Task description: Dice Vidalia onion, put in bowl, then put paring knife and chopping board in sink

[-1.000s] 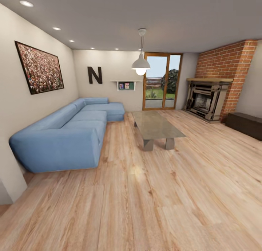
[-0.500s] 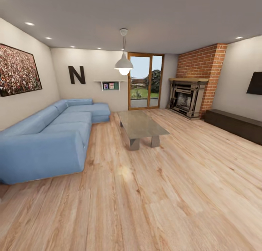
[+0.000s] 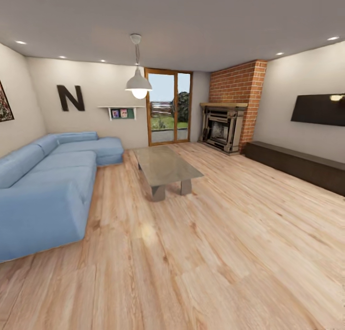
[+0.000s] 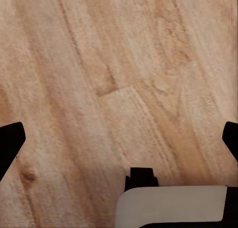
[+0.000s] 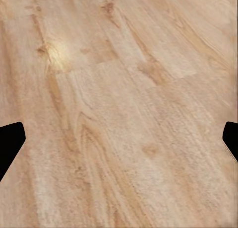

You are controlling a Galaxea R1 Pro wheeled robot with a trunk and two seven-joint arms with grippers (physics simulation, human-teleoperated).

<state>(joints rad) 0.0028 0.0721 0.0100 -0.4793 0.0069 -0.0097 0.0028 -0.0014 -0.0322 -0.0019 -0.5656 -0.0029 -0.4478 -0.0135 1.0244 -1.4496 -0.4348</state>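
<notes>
Head view records a living room: blue sofa (image 3: 45, 186) along the left wall, low coffee table (image 3: 165, 169) mid-floor, brick fireplace (image 3: 225, 124) and wall-mounted television (image 3: 318, 109) to the right. No kitchen item of the task is visible. Left hand (image 4: 119, 141) and right hand (image 5: 119, 138) each hang over bare wooden floor (image 3: 201, 253), fingers spread wide apart, holding nothing.

Left gripper (image 4: 119, 138): we are holding its fingers spread wide.
Right gripper (image 5: 119, 141): we are holding its fingers spread wide too.
</notes>
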